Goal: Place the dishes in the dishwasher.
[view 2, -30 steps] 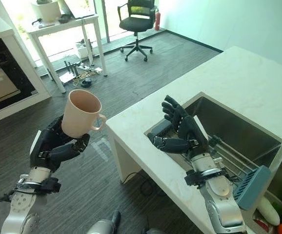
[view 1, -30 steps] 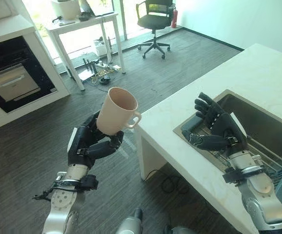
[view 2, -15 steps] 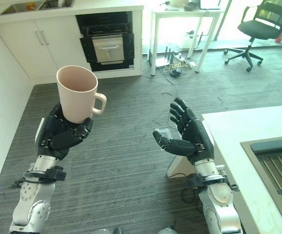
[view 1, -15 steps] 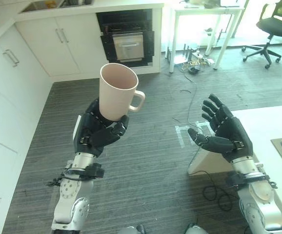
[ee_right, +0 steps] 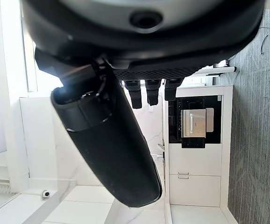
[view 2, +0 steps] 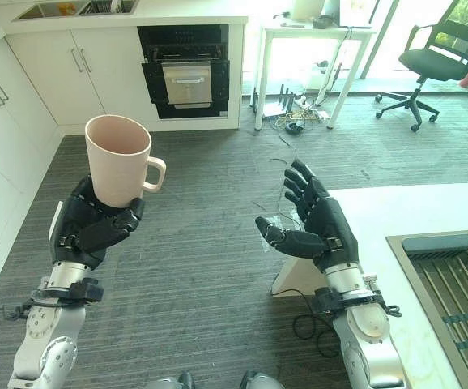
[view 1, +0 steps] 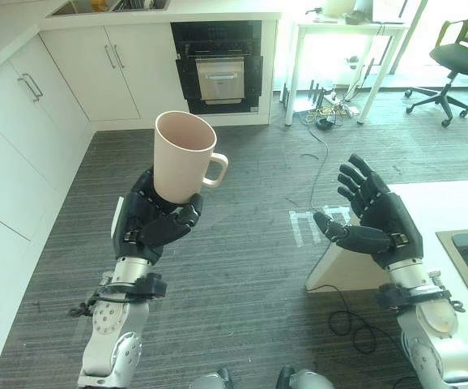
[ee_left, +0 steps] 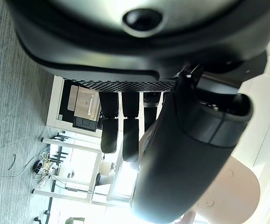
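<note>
Left eye view: we hold a smooth, pale beige mug [view 1: 184,157] upright over the ribbed grey floor [view 1: 242,267], our left hand [view 1: 155,220] curled round its base, handle toward our right. Our right hand [view 1: 377,225] hangs empty with fingers spread, beside the white counter [view 2: 396,212] edge, open floor between us and the oven [view 1: 219,67].

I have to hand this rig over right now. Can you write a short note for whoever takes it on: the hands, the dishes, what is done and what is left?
Left robot hand: curled round the base of a beige mug, held upright at chest height above the grey floor.
Right robot hand: open, fingers spread, holding nothing, beside the corner of the white counter.
Done: the mug is picked up and in hand.
Left: carry the mug to the dishwasher and place it inside. White cabinets and a built-in black appliance stand ahead.
</note>
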